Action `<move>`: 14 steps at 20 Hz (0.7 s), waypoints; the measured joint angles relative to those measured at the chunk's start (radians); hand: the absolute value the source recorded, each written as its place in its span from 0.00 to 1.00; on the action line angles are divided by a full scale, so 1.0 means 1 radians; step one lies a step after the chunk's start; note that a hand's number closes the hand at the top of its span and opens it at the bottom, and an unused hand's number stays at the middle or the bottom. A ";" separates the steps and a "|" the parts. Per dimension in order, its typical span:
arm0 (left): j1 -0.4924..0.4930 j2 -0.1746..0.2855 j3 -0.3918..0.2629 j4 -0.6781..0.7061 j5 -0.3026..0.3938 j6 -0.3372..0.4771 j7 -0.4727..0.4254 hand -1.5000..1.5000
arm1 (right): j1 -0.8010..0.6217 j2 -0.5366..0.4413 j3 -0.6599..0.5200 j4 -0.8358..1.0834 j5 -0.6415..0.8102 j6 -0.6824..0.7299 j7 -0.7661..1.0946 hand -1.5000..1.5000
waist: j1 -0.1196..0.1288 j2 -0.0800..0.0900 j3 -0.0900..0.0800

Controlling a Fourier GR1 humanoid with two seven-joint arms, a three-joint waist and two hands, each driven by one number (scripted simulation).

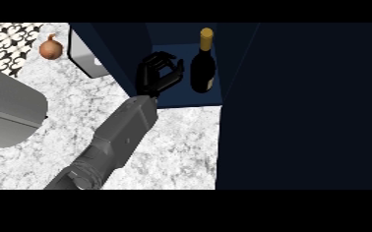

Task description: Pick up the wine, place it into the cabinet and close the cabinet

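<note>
Speckled white-grey stone counter [181,142]. Black-and-white patterned tile [16,42] upper left corner. Grey curved surface [18,110] at left edge. Even light.

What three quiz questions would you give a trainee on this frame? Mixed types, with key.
1. True or false: the dark glass wine bottle with a gold cap is inside the open navy-blue cabinet.
2. Pick one. The robot's black left hand is:
A) curled round the bottle's neck
B) to the left of the bottle, apart from it, fingers relaxed
C) lying flat on the counter
3. Short answer: which small round brown thing lies at the far left of the speckled white stone counter?

Key: 1 true; 2 B; 3 the onion.
</note>
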 measured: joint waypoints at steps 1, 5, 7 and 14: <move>-0.001 0.000 -0.002 0.000 -0.005 0.000 -0.003 0.00 | 0.002 0.000 -0.002 0.000 0.003 0.000 -0.004 0.00 | 0.001 0.001 -0.001; 0.005 0.000 -0.010 -0.017 -0.023 -0.026 -0.036 0.00 | -0.005 -0.008 -0.008 -0.007 0.005 -0.002 0.009 0.00 | 0.007 0.003 -0.005; 0.011 0.000 -0.017 -0.030 -0.034 -0.044 -0.042 0.00 | -0.009 -0.009 -0.017 0.013 0.008 0.000 -0.009 0.00 | 0.012 0.003 -0.006; 0.047 0.000 -0.050 -0.116 -0.059 -0.018 -0.027 0.00 | 0.023 -0.008 -0.011 -0.044 0.001 -0.010 0.032 0.00 | 0.033 -0.005 -0.006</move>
